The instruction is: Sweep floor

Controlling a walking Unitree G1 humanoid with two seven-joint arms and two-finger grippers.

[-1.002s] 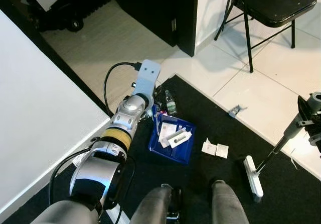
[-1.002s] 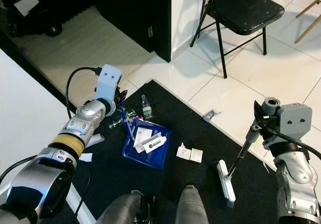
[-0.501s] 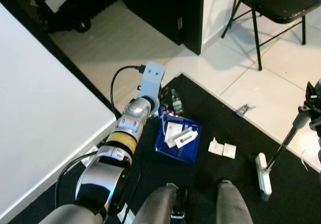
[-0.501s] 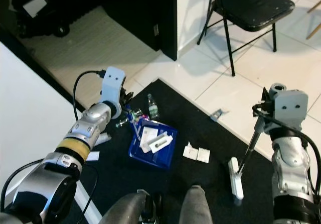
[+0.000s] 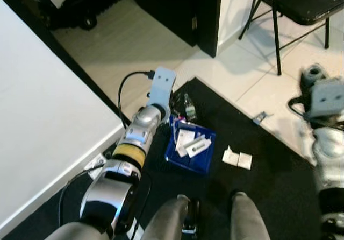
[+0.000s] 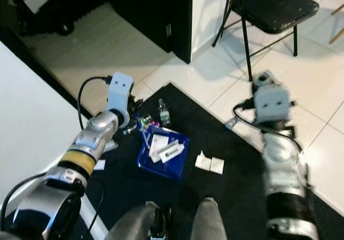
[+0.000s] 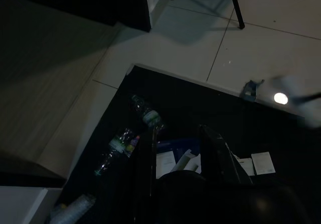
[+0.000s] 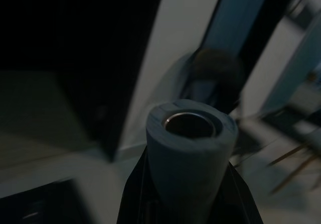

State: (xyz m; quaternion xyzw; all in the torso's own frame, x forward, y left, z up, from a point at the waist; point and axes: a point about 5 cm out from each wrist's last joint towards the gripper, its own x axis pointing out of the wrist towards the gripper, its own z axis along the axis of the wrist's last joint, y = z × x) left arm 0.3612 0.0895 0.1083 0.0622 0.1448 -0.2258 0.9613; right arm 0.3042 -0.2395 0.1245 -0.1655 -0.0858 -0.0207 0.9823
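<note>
The floor is pale glossy tile (image 6: 317,159) meeting a matte black carpet (image 6: 236,197) along a straight diagonal edge, with a corner of the carpet pointing toward a dark cabinet (image 6: 156,8) and beige ribbed flooring (image 6: 80,46) beyond it. The right gripper (image 8: 183,184) is closed on the broom handle (image 8: 188,148), a smooth grey hollow tube seen end-on between the two black fingers; the right arm (image 6: 279,159) is blurred and raised over the carpet edge, and the broom head cannot be made out. The left gripper (image 7: 178,153) hangs above the blue tray (image 6: 166,156), its two black fingers held apart with the tray's dark handle between them. The tray is a shallow rectangular plastic dustpan-like bin lying on the carpet, holding white paper scraps and a small white tube. Just beside its far corner lie a clear plastic bottle (image 6: 163,112) and a crushed bottle (image 7: 116,148), both on the carpet near its edge. Two white paper squares (image 6: 210,163) lie flat on the carpet, apart from the tray toward the right arm. A small grey scrap (image 5: 259,117) rests on the tile just past the carpet edge. A black folding chair (image 6: 274,6) with thin metal legs stands on the tile, well apart from the litter. A broad white panel (image 5: 37,116) borders the carpet on the left side. Open tile lies between the chair and the carpet.
</note>
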